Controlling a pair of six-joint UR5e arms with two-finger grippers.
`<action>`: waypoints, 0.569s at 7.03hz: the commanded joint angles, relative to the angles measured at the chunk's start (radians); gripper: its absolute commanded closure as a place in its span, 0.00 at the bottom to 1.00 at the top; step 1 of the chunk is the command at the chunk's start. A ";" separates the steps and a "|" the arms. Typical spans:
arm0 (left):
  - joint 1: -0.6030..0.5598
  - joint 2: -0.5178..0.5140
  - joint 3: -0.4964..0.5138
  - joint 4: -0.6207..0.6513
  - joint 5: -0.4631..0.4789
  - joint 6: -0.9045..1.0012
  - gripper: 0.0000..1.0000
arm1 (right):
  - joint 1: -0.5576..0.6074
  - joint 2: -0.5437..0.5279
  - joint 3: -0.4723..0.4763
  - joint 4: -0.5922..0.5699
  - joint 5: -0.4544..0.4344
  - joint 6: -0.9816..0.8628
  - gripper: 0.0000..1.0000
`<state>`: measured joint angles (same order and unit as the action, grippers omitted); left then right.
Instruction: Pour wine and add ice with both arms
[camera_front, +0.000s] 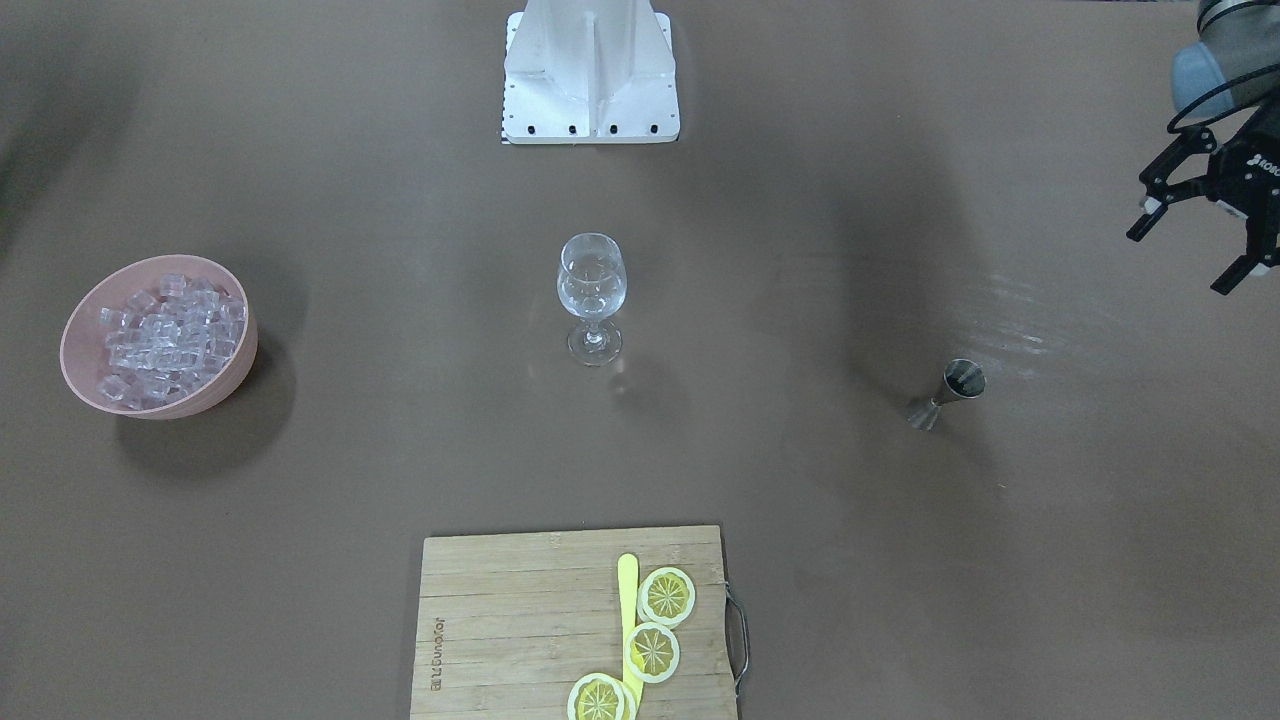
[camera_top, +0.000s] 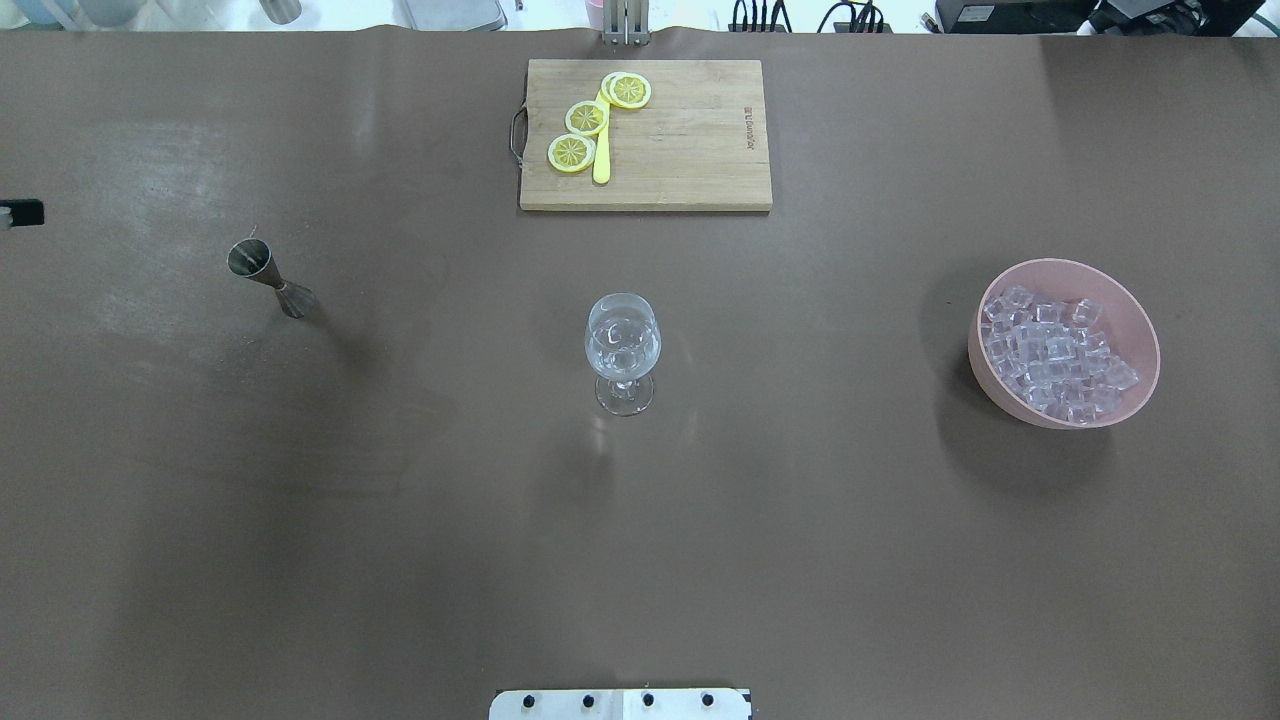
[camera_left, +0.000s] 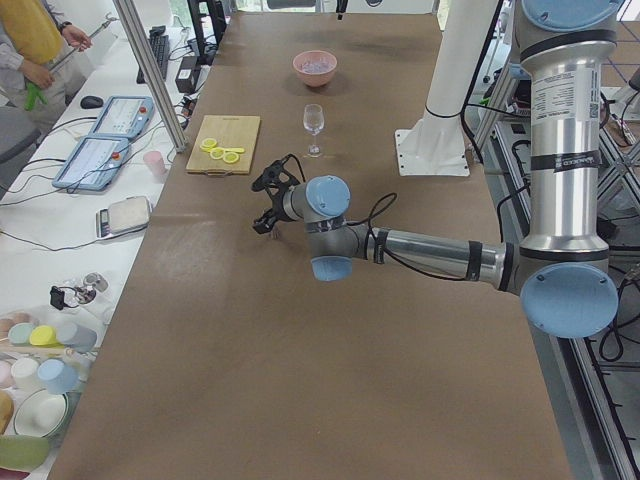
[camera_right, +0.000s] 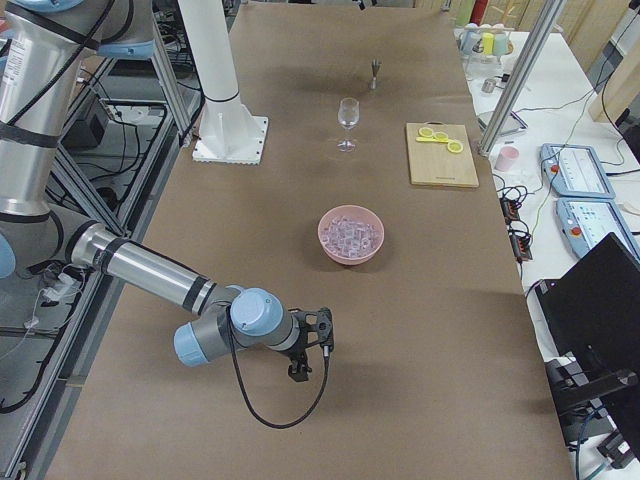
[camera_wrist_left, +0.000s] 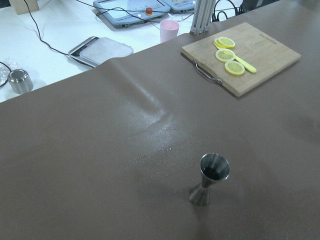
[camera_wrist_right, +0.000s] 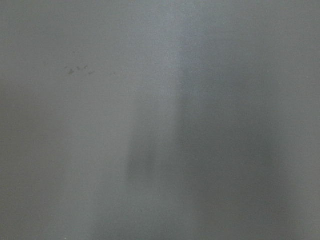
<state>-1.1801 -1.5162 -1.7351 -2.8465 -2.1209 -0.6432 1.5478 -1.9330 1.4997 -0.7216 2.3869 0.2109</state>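
Note:
A clear wine glass (camera_front: 592, 295) stands mid-table, also in the overhead view (camera_top: 622, 350); it seems to hold a few clear cubes. The ice (camera_front: 165, 335) fills a pink bowl (camera_front: 238, 372), seen overhead too (camera_top: 1055, 355). A steel jigger (camera_front: 948, 393) stands upright and shows in the left wrist view (camera_wrist_left: 211, 177). My left gripper (camera_front: 1180, 262) is open and empty, above the table beyond the jigger. My right gripper (camera_right: 312, 345) hangs low over the table's far end, away from the bowl; it is open.
A wooden cutting board (camera_top: 690, 150) with three lemon slices (camera_top: 587, 118) and a yellow knife (camera_top: 601, 160) lies at the operators' edge. The white robot base (camera_front: 590, 70) stands behind the glass. The right wrist view shows only blurred table surface.

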 joint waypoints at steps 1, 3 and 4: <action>0.187 -0.022 0.028 -0.073 0.279 -0.011 0.03 | 0.000 0.012 -0.004 0.001 0.002 0.002 0.00; 0.265 -0.003 0.118 -0.271 0.326 0.103 0.03 | 0.000 0.017 -0.003 -0.001 0.003 0.002 0.00; 0.317 -0.004 0.173 -0.360 0.376 0.172 0.03 | 0.000 0.019 -0.001 -0.001 0.003 0.002 0.00</action>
<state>-0.9217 -1.5234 -1.6243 -3.0960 -1.7987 -0.5465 1.5478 -1.9170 1.4969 -0.7223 2.3897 0.2131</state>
